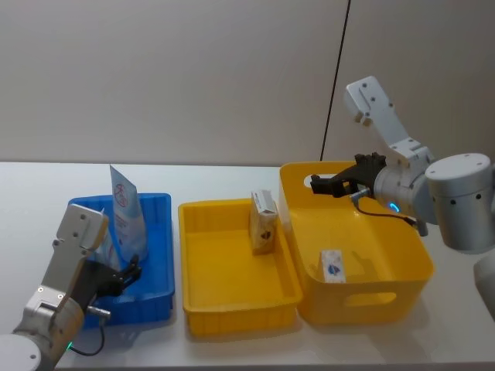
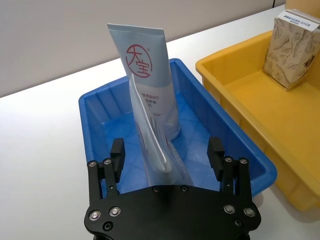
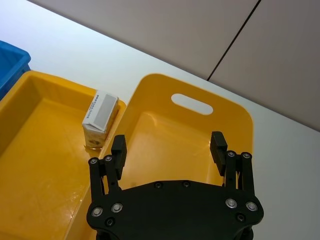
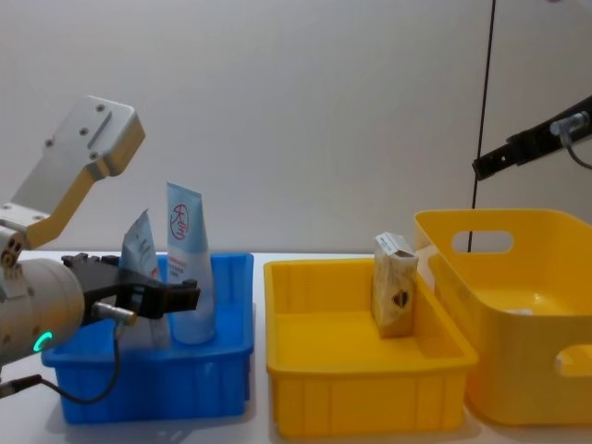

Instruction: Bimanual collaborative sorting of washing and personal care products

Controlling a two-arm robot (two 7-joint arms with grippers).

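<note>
While my left gripper (image 2: 166, 150) is hovering over the near end of the blue tray (image 2: 95, 107), its jaws are standing spread with a pouch between them. The pale-blue tube (image 2: 145, 85) with the red logo is standing upright in that tray, and the flat whitish pouch (image 2: 160, 155) is leaning against it on the side nearer my fingers. I am holding my right gripper (image 3: 168, 145) above the back part of the big yellow basket (image 3: 235, 112), near its handle slot, and its jaws are likewise gaping wide and pinching nothing. One tan speckled box (image 3: 100, 117) is standing upright in the yellow tray (image 3: 40, 150), close to the wall beside the basket. A small pack (image 1: 333, 266) with a white top is sitting on the basket floor, well apart from my right fingers. The three containers are sitting side by side on the white table (image 1: 46, 185)
</note>
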